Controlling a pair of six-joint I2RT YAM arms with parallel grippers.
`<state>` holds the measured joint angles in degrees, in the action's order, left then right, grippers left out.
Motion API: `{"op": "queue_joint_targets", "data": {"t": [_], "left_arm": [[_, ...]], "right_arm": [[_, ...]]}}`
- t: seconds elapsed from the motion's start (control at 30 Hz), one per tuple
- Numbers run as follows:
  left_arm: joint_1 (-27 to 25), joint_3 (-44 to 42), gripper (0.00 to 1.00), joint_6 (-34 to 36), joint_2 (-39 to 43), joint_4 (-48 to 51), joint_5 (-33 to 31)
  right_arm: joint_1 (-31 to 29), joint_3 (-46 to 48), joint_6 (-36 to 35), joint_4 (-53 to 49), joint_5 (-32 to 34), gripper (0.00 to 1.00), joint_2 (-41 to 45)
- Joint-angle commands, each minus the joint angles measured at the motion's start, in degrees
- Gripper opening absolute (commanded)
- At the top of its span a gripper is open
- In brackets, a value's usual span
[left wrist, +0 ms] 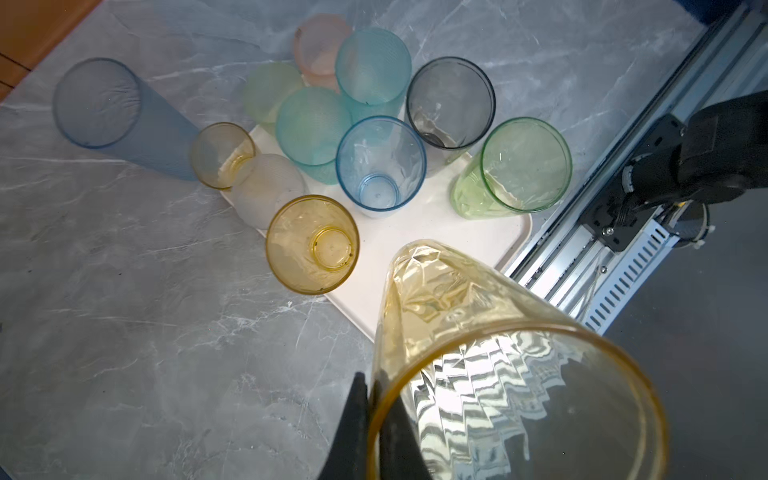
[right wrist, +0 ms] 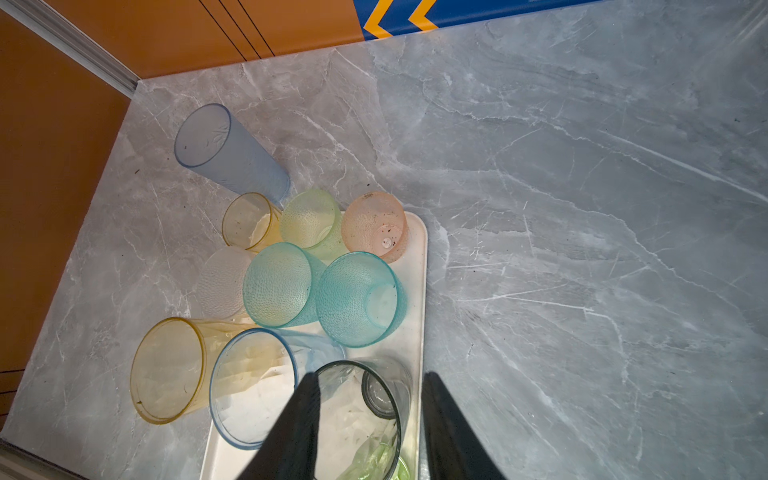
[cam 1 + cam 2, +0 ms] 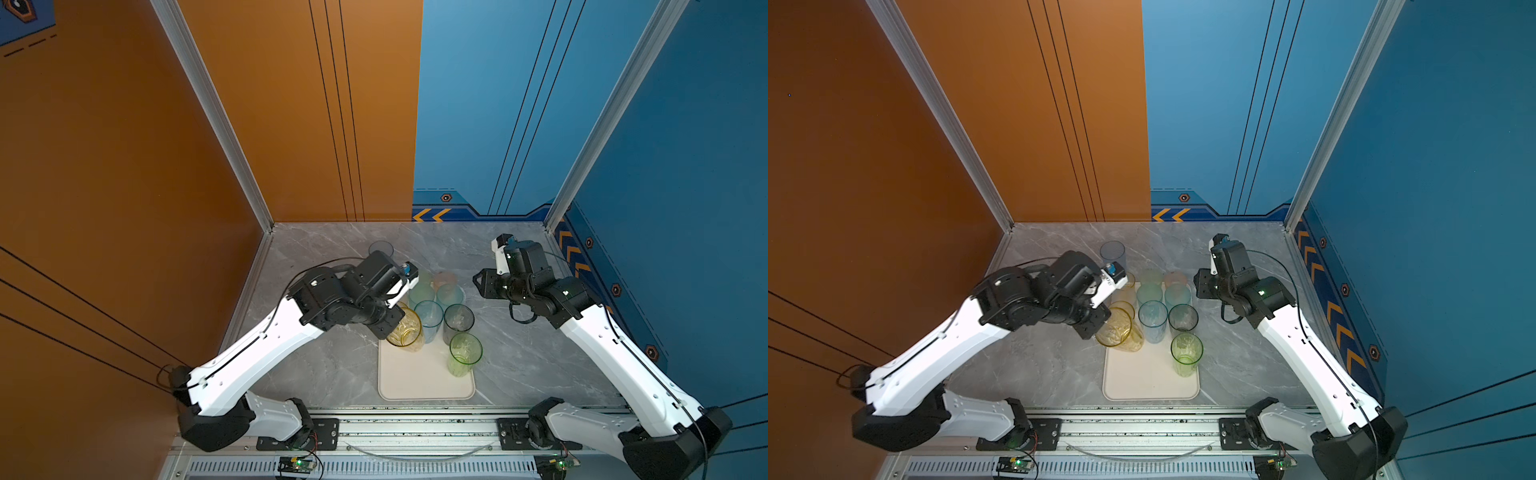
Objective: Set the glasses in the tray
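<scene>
My left gripper (image 1: 369,386) is pinched tight on the rim wall of the faceted yellow glass (image 1: 478,332), which hangs over the tray's (image 1: 436,232) edge. It looks light, thin and slick, and I judge it could swing. My right gripper (image 2: 370,386) hovers half-open with nothing in it. Farthest off, a blue-grey glass (image 3: 381,248) stands beyond the tray.

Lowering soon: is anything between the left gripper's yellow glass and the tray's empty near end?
Nothing visible. The held yellow glass is over bare tray; a second yellow glass stands close beside it, the green tumbler farther across.
</scene>
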<state>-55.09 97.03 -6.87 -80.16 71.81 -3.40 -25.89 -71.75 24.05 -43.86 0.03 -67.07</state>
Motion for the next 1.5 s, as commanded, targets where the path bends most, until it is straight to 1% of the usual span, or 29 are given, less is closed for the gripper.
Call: {"op": "queue_joint_targets", "data": {"t": [0.0,0.13,0.3,0.6,0.9,1.13,1.47], "left_arm": [[-1.95,1.87,0.00,0.88,-4.01,0.57,0.47],[-3.33,2.02,0.00,0.94,-8.28,0.44,-1.58],[-5.35,1.82,0.00,0.54,-11.54,-0.99,-4.00],[-5.62,-3.39,0.00,-0.30,-14.70,-7.22,-2.60],[-4.83,-4.81,0.00,0.46,-17.30,-10.29,-1.49],[-4.32,-5.97,0.00,0.57,-18.69,-11.95,-0.29],[-4.25,-6.94,0.00,0.51,-20.29,-12.03,-0.91]], "right_arm": [[0.03,-1.91,0.47,0.99,0.22,0.40,-0.76],[0.14,-1.99,0.29,1.02,-0.03,0.40,-1.03],[0.31,-1.74,0.13,1.06,-0.27,0.40,-1.47],[0.49,-1.38,-0.22,1.39,-0.96,0.40,-2.40],[1.52,-1.38,-0.50,1.32,-1.47,0.40,-2.32],[1.90,-1.29,-0.54,1.32,-1.77,0.40,-2.62],[2.07,-1.29,-0.71,1.38,-2.02,0.40,-3.41]]}}
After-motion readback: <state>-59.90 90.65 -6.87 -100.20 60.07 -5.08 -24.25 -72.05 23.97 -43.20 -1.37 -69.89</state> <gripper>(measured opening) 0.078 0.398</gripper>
